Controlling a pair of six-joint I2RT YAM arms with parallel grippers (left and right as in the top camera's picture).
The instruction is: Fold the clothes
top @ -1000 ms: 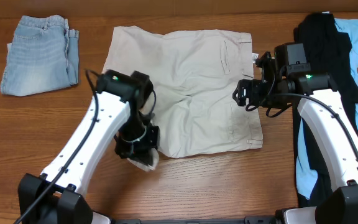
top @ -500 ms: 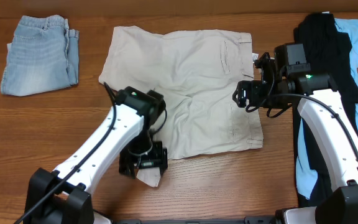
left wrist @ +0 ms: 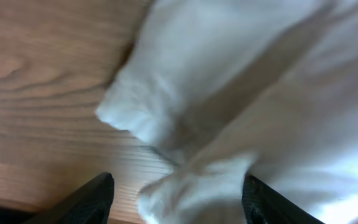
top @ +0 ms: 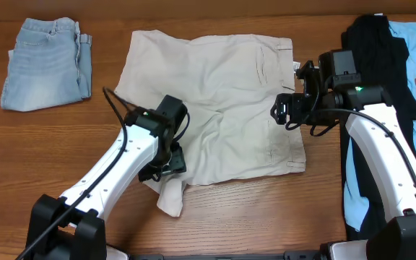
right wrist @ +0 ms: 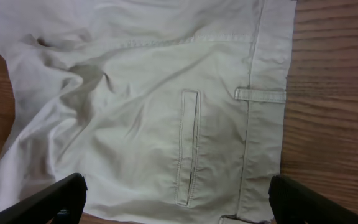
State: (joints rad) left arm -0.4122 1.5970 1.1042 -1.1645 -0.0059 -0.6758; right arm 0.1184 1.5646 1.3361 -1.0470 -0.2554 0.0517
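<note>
Beige shorts (top: 215, 101) lie spread and creased in the middle of the table, with one crumpled corner (top: 170, 196) trailing toward the front edge. My left gripper (top: 166, 165) hovers over the shorts' front left edge. In the left wrist view its jaws stand apart around blurred beige cloth (left wrist: 260, 93), not pinching it; the left gripper (left wrist: 178, 208) is open. My right gripper (top: 279, 112) hangs open above the shorts' right side. The right wrist view shows the right gripper (right wrist: 179, 202) wide open over the back pocket (right wrist: 190, 146) and a belt loop (right wrist: 260, 94).
Folded light-blue jeans (top: 45, 61) lie at the back left. A pile of black and light-blue clothes (top: 381, 43) runs along the right side under my right arm. The wooden table (top: 266, 209) shows bare in front of the shorts.
My left gripper has opened and let go of the shorts' corner, which now lies on the table at the front. That arm came down lower over the shorts. The right arm stayed still.
</note>
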